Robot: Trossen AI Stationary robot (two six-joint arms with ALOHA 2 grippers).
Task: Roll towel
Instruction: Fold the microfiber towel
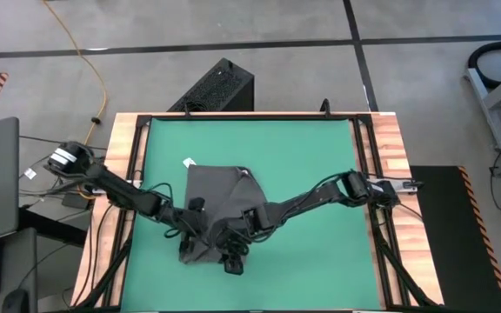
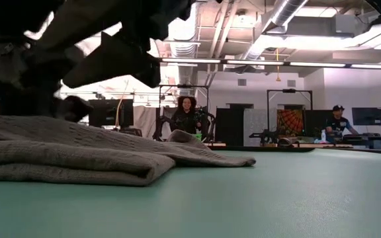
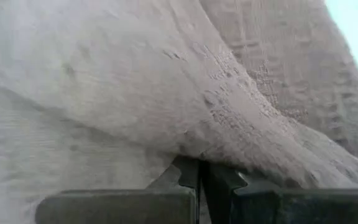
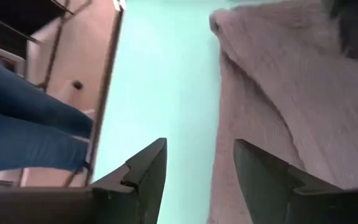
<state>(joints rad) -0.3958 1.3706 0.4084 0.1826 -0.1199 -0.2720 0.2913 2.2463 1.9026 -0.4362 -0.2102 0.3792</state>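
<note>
One towel (image 1: 216, 196) lay on the green mat (image 1: 311, 156) covering the surface, left of the mat's centre and toward the near edge. It was dark charcoal, partly folded over itself, with a diagonal fold line and a lifted ridge running across it. A small white tag (image 1: 188, 163) showed at its far left corner.

Handling, judged: soft, limp and light. In the low view the towel (image 2: 78, 155) draped in rounded double layers with a thick folded lip, so it would sag wherever unsupported and hold no shape. The knit looked coarse, likely grippy against the fingers and the mat. Not fragile. Best hold seemed to be a pinch on a folded edge or corner, both ends of the same edge taken together so the roll stays even.

Orientation: the long axis ran roughly near-to-far across the mat, tag end pointing away, bunched end pointing to the near edge. Outline was irregular, so this was approximate.

Left gripper (image 1: 197, 228) sat at the towel's near left part; the left wrist view showed its fingers (image 3: 191, 177) together, pinching a raised fold of the cloth.

Right gripper (image 1: 233, 258) sat at the near right edge; its fingers (image 4: 145, 171) stood apart, empty, straddling the towel's border with bare mat between them.
</note>
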